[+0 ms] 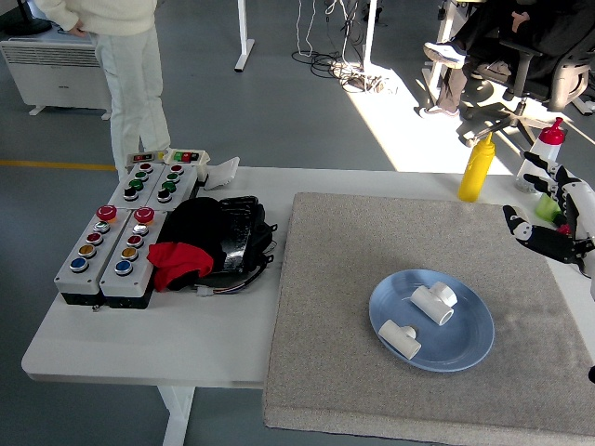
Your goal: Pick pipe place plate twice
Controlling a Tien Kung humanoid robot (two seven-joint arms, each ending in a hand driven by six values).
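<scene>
Two white pipe fittings (pixel 423 316) occupy the middle and left of the blue plate (pixel 474 339), leaving its right side bare. Around the plate, the grey mat (pixel 353 269) lies open on every side, with a broad clear stretch toward its far edge. The right hand (pixel 548 218), fingers spread and holding nothing, hangs raised at the mat's far right corner, close by a yellow bottle (pixel 477 167), a clear bottle (pixel 541 158) and a green cup (pixel 554 203). To the left, a black-and-red bundle (pixel 209 242) and button boxes (pixel 125 232) crowd the bare tabletop.
</scene>
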